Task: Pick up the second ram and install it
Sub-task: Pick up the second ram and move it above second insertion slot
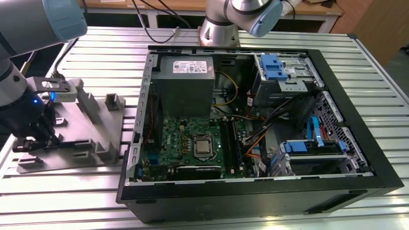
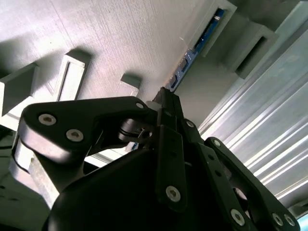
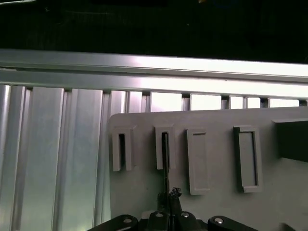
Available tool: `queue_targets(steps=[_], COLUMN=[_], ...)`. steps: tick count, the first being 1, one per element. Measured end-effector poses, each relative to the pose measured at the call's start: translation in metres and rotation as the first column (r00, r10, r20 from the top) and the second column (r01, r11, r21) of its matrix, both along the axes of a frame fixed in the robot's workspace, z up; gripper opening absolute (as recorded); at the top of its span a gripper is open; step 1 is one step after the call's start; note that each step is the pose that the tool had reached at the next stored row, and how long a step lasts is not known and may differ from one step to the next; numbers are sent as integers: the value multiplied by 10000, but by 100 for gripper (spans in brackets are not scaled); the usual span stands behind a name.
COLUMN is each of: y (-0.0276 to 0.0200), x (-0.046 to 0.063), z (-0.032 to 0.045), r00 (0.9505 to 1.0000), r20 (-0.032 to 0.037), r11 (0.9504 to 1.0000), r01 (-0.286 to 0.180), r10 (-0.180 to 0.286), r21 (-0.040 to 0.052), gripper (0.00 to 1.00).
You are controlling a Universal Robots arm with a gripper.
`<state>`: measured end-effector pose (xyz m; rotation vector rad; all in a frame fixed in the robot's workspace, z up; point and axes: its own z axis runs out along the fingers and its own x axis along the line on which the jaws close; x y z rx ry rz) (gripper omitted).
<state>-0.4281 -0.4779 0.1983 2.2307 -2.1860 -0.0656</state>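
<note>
The second ram (image 2: pixel 195 50) stands on its thin edge in a slot of the grey moulded tray (image 1: pixel 83 120), its blue-green board running away from my fingertips. In the first wrist view it is a thin dark line (image 3: pixel 165 159) leading from a tray slot to my gripper (image 3: pixel 168 196). My gripper (image 2: pixel 166 98) is low over the tray (image 2: pixel 120 38) with its black fingers closed together on the stick. In the exterior view the gripper (image 1: pixel 30 142) sits at the tray's near corner on that view's left, beside the open computer case (image 1: pixel 332 91).
The open case holds a green motherboard (image 1: pixel 191 143), a grey power supply (image 1: pixel 185 79), drive cages and loose cables. A second arm's base (image 1: pixel 221 26) stands behind the case. The tray (image 3: pixel 216 159) has several raised slot blocks. Everything rests on a slatted aluminium table (image 1: pixel 96 48).
</note>
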Motion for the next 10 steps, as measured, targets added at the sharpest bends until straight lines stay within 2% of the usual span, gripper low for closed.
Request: queue_targets(steps=[3,6,10], y=[0,0,0], x=[0,0,1], z=[-8,-15,-15], r00=[9985,9940,9933], r20=[0,3,3], r11=[9985,9940,9933], r01=[556,1090,1159], r10=[-556,-1090,-1159], r21=[0,2,3], gripper=[11,11,11])
